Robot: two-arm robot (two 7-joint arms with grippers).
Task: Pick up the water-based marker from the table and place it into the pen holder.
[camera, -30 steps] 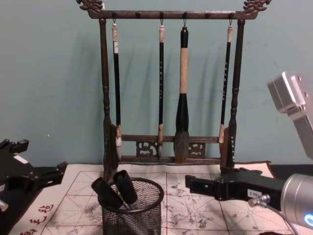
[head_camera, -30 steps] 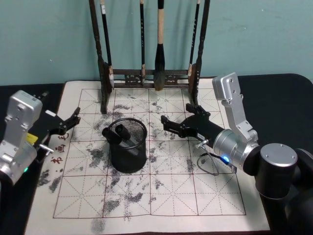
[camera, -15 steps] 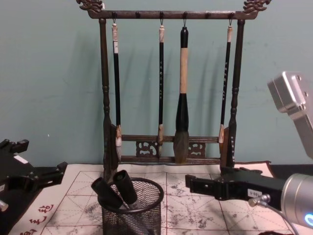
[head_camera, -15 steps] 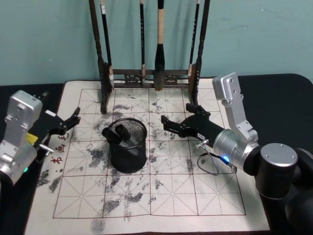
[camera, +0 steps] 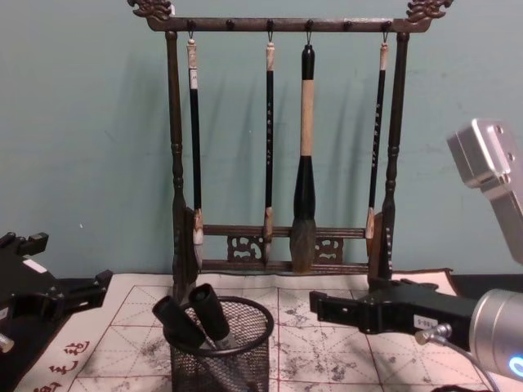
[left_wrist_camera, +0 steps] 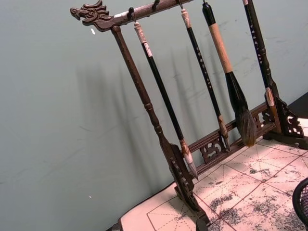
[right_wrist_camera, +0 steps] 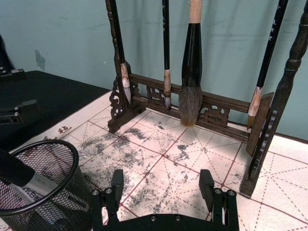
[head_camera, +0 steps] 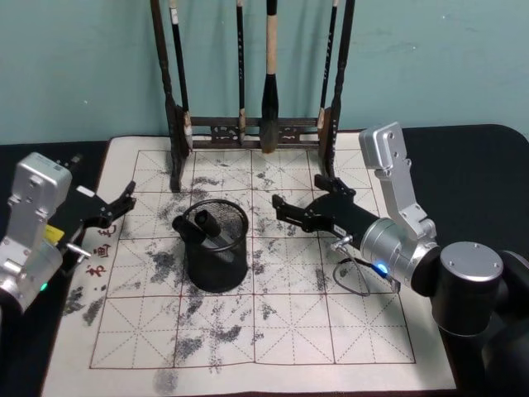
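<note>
The pen holder (head_camera: 216,256) is a black wire-mesh cup standing upright on the left-centre of the gridded mat. A water-based marker (head_camera: 204,221) with a black cap leans inside it, and a second black-capped one (camera: 174,322) leans next to it in the holder. My right gripper (head_camera: 278,210) hovers low over the mat just right of the holder, apart from it, open and holding nothing. In the right wrist view the holder (right_wrist_camera: 48,202) and a marker (right_wrist_camera: 19,173) sit beside the open right gripper (right_wrist_camera: 161,185). My left gripper (head_camera: 128,197) waits at the mat's left edge, open and empty.
A tall dark wooden brush rack (head_camera: 256,128) with several hanging brushes stands at the back of the mat, close behind both grippers. The ink-stained white mat (head_camera: 289,331) lies on a black table, with bare grid squares in front of the holder.
</note>
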